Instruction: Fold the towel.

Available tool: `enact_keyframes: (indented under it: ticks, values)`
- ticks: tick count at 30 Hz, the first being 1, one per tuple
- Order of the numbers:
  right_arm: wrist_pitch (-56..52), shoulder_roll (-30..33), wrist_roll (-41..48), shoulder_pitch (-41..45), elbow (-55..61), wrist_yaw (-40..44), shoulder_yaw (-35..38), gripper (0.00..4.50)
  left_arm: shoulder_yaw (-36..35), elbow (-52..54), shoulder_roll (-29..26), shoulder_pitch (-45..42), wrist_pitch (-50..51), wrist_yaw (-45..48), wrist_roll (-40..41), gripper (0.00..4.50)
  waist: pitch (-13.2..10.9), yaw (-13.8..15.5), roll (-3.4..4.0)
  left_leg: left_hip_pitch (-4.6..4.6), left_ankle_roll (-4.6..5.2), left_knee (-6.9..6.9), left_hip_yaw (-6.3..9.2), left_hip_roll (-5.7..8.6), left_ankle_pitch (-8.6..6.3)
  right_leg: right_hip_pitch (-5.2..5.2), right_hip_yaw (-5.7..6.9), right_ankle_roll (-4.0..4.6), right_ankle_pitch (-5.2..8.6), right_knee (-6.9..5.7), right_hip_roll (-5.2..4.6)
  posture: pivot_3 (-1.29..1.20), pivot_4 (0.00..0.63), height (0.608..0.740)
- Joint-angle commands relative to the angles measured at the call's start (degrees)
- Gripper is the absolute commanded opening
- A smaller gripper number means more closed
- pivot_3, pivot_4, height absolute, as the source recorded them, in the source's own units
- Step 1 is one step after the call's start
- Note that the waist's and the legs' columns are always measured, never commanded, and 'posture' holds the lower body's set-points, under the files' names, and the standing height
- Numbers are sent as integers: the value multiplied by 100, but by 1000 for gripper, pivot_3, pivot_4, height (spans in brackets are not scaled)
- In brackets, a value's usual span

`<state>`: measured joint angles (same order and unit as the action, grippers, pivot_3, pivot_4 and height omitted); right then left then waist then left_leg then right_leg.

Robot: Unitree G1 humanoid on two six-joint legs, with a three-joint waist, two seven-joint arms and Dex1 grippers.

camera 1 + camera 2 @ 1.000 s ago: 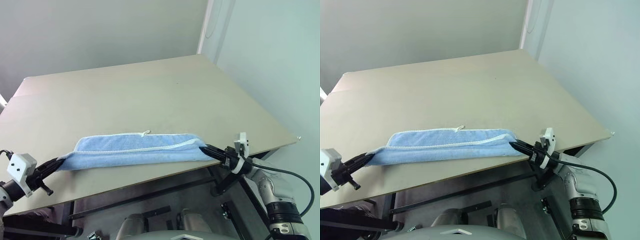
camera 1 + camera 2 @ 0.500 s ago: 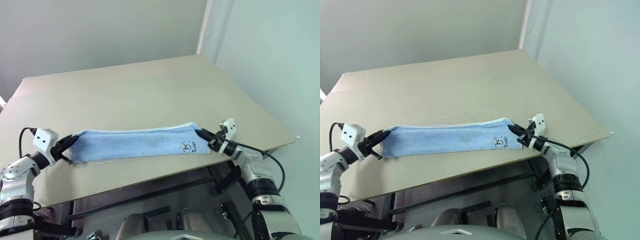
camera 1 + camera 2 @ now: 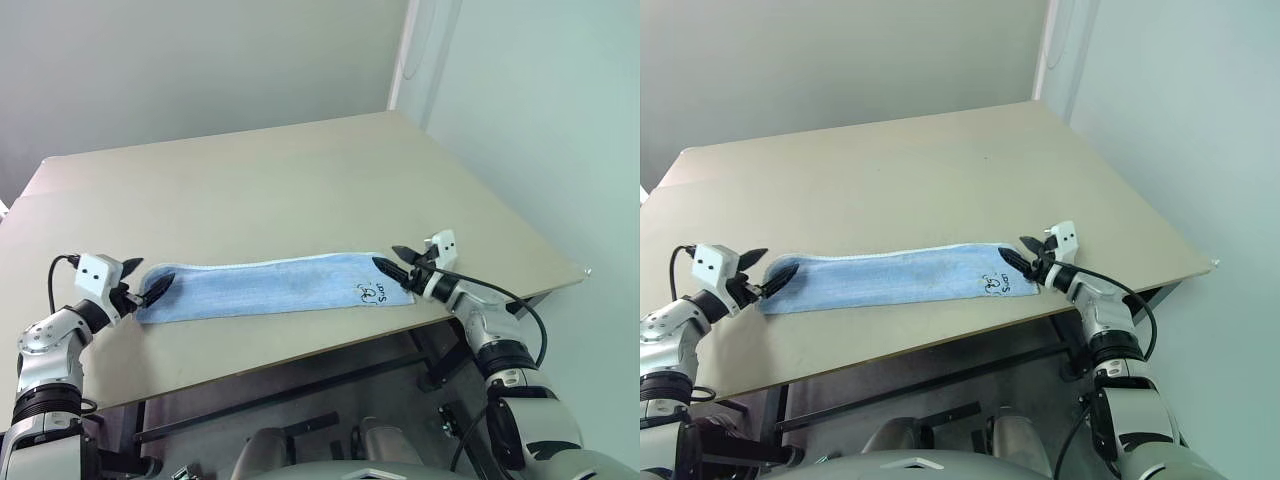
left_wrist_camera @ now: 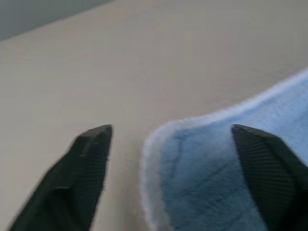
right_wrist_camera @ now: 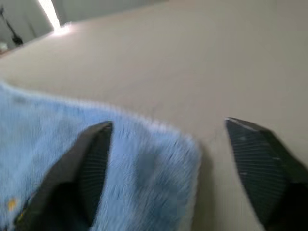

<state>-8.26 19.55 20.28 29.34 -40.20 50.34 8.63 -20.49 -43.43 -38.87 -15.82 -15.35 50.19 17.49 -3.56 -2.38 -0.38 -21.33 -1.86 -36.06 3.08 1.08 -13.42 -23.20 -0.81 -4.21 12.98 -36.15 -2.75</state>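
Left gripper (image 3: 146, 281), jaws spread, is sitting at the towel's (image 3: 270, 288) nine o'clock end. The folded blue towel is lying flat along the table's (image 3: 300, 190) near edge. Right gripper (image 3: 394, 260), jaws spread, is sitting at its three o'clock end, beside the embroidered mark (image 3: 375, 292).

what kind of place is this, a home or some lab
Probably a lab or test room, not a home: a bare tan table set against plain pale walls, holding just a folded towel, with exposed metal framing under it.

Beige table (image 3: 300, 180), pale grey walls (image 3: 200, 60).
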Motion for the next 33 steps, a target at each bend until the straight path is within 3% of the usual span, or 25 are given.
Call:
enact_keyframes:
  ticks: [1, 6, 12, 17, 26, 33]
  values:
    - [-1164, 357, 421, 256, 531, -43, 278, 4484, -338, 885, -23, 144, 183, -145, 419, 4500, 0, 8, 1, -1, 0, 1, 0, 1, 0, -1, -1, 1, 0, 1, -3, 0, 0, 740]
    - [-4393, 1315, 1337, 458, 1071, 432, 326, 4484, -454, 2857, 9, 1086, 1157, 164, 1203, 4500, -2, 6, 4, -10, 1, 9, -12, 7, -1, -12, -13, 21, -10, 8, -17, 0, 0, 740]
    - [-6142, 1830, 1739, 211, 1361, 648, 208, 4484, -237, 4335, 5, 2037, 1879, 442, 1487, 4500, -4, -10, 8, -6, 0, 8, -12, -6, -3, -13, -10, 0, 5, 15, -5, 0, 0, 740]
    - [-6724, 1825, 1840, -58, 1634, 647, 51, 4484, -36, 4533, 176, 2063, 2053, 395, 1402, 4500, -11, -12, 21, -10, -4, -1, -14, -5, -6, -7, -3, -1, 6, 38, 5, 0, 0, 740]
    - [-6817, 1713, 1836, -409, 1932, 706, -156, 4484, 376, 4582, 189, 2167, 2099, 432, 1030, 4500, 2, -14, -1, -15, 27, 8, -31, -4, -31, 3, -9, -7, 2, 75, 8, 0, 0, 740]
    - [-6894, 1151, 1975, -258, 2137, 515, -189, 4484, 488, 4565, 268, 2076, 2108, 401, 962, 4500, 2, -27, -1, -9, 27, 11, -43, -35, -32, -1, -7, -5, 2, 72, 29, 0, 0, 740]
